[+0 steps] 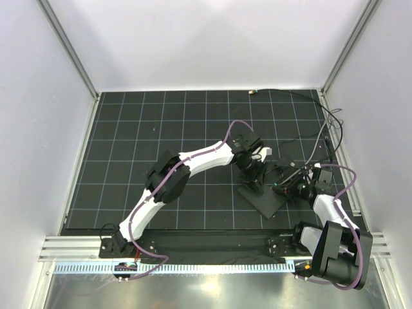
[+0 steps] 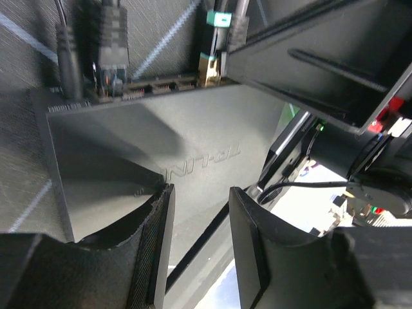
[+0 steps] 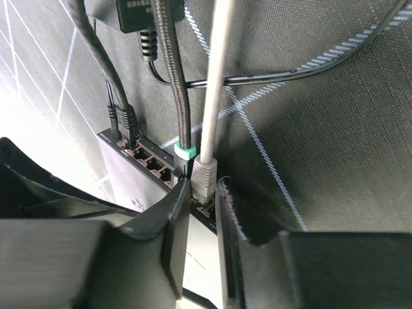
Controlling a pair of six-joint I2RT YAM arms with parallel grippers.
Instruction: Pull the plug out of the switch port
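The switch [image 2: 193,129] is a flat black box; its port row [image 3: 151,162] faces the cables. The plug [image 3: 127,120], light grey on a pale cable, sits in a port at the row's right end, and also shows in the left wrist view [image 2: 112,55]. My right gripper [image 3: 201,196] is at it. It is shut on the plug [image 3: 203,175]. My left gripper [image 2: 199,238] is open and empty over the switch's end away from the ports. From above, both grippers [image 1: 252,182] [image 1: 284,190] meet at the switch [image 1: 265,201].
A braided black cable with a green band [image 3: 185,152] is plugged in just left of the grey plug. A thin round black plug [image 2: 67,61] sits at the row's far end. Loose cables [image 1: 322,132] trail to the mat's back right corner. White walls enclose the mat.
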